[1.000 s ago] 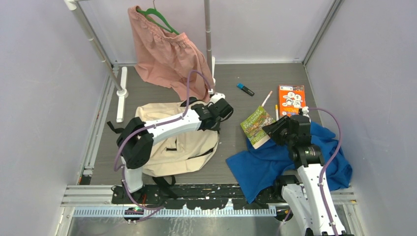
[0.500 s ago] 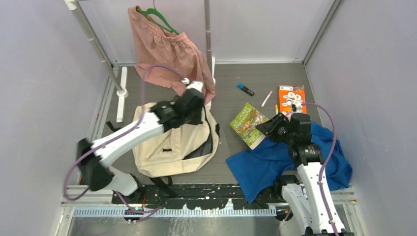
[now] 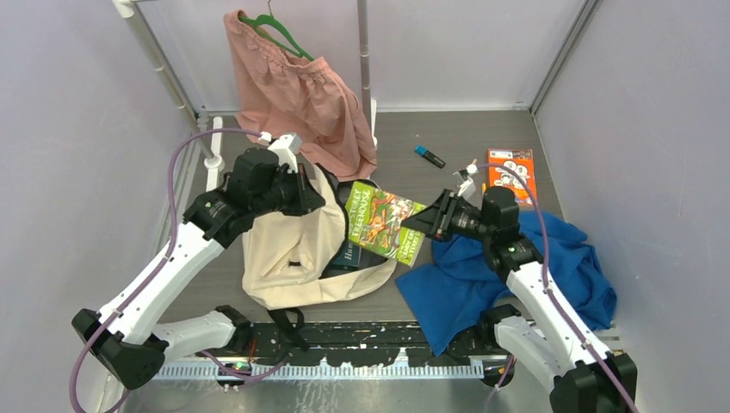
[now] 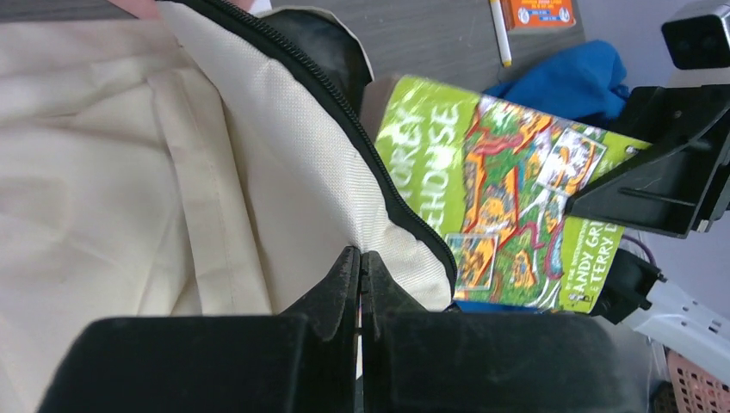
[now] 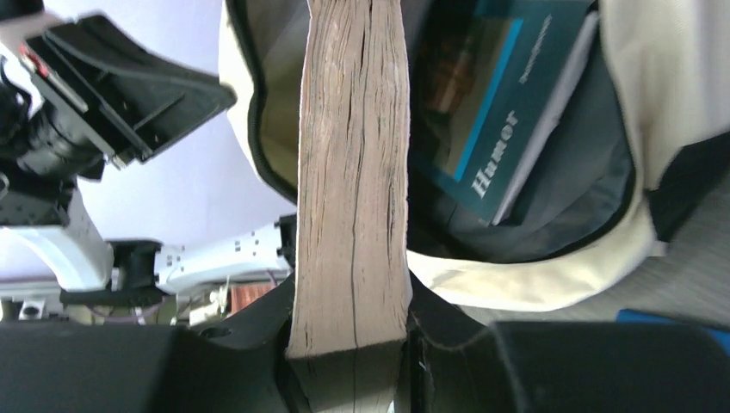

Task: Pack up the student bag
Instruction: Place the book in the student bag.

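Note:
The cream student bag [image 3: 293, 258] lies on the table with its main compartment open. My left gripper [image 3: 303, 196] is shut on the bag's upper flap [image 4: 379, 224] by the black zipper and holds it lifted. My right gripper [image 3: 428, 222] is shut on a thick green paperback book [image 3: 383, 222] and holds it over the bag's opening. In the right wrist view the book's brown page edge [image 5: 353, 172] runs straight ahead, and a dark teal book [image 5: 491, 112] lies inside the bag. The green cover also shows in the left wrist view [image 4: 508, 189].
A pink garment [image 3: 297, 95] on a green hanger hangs from a rack behind the bag. A blue cloth [image 3: 516, 275] lies under my right arm. An orange book [image 3: 510, 168], a pen [image 3: 469, 170] and a blue marker [image 3: 429, 156] lie at the back right.
My left gripper has pulled the bag's flap up and to the left, opening the bag. My right gripper has carried the green book left from above the blue cloth to the bag's opening.

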